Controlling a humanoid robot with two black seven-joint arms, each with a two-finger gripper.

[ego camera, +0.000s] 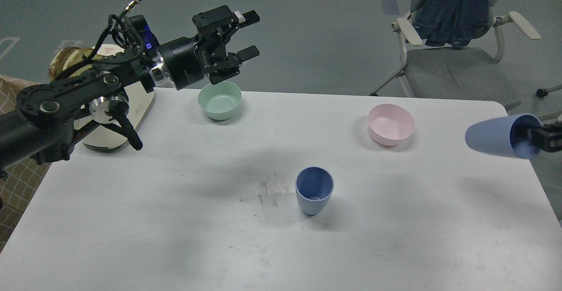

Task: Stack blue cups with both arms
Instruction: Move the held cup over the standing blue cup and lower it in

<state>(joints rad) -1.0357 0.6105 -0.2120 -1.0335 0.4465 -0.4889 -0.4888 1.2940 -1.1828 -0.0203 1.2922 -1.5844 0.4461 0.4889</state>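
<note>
Two matte periwinkle-blue plastic tumblers: one (pixel 314 190) is standing upright mid-table (pixel 131 220); the right gripper (pixel 533 138) is clasping the other (pixel 498 136) sideways above the table's right end. The left gripper (pixel 249 34) is hovering, fingers spread, empty.

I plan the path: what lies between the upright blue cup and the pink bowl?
Nothing. In the head view, only bare white table separates the upright blue cup from the pink bowl.

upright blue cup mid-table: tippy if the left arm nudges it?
Probably. The upright blue cup tapers to a narrow base below a wider mouth, so a push near the rim would likely topple it. Once down it may roll. It looks like thin plastic, likely light and rigid.
</note>
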